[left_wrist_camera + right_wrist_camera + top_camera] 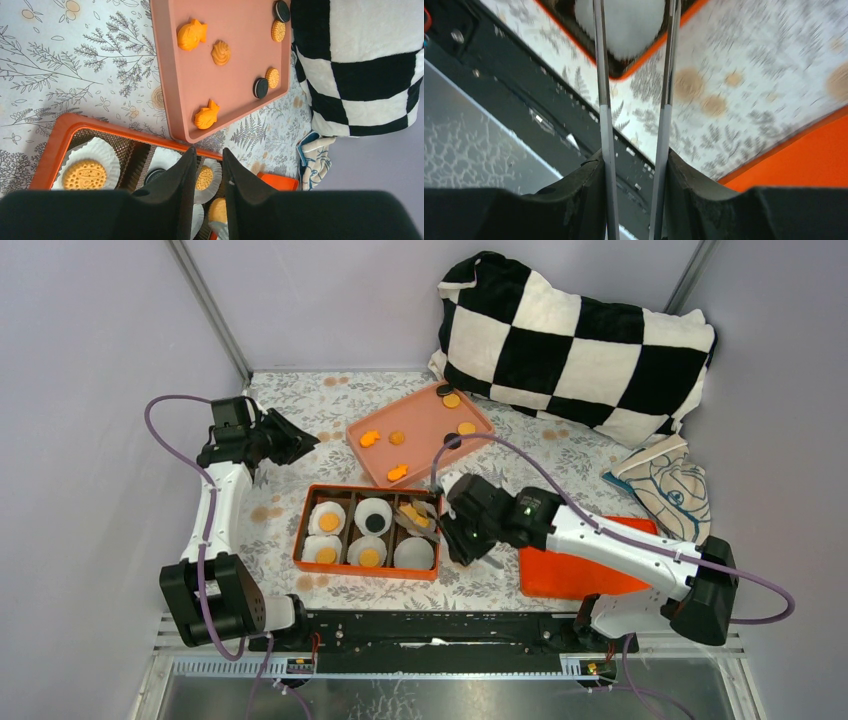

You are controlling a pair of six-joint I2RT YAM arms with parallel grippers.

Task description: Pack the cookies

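Observation:
Several cookies lie on the pink tray [425, 420]: orange fish shapes [191, 35], a swirl [220, 52], orange discs [272, 77] and black ones [260, 88]. The orange box [300, 530] holds white liners; most carry a cookie [328, 522], and the near-right liner [413, 553] is bare. My right gripper [468, 538] is shut on metal tongs [601, 75] just right of the box. In the right wrist view the gripper [634, 155] points at that liner [624, 25], and the tongs' tips are out of frame. My left gripper [298, 440] is raised at the back left. In its wrist view [208, 152] it is empty, with the jaws slightly apart.
A black-and-white checked pillow [570, 330] lies at the back right. A patterned cloth mitt [665, 480] lies at the right. A flat orange lid [570, 575] sits under my right arm. The black base rail [430, 625] runs along the near edge.

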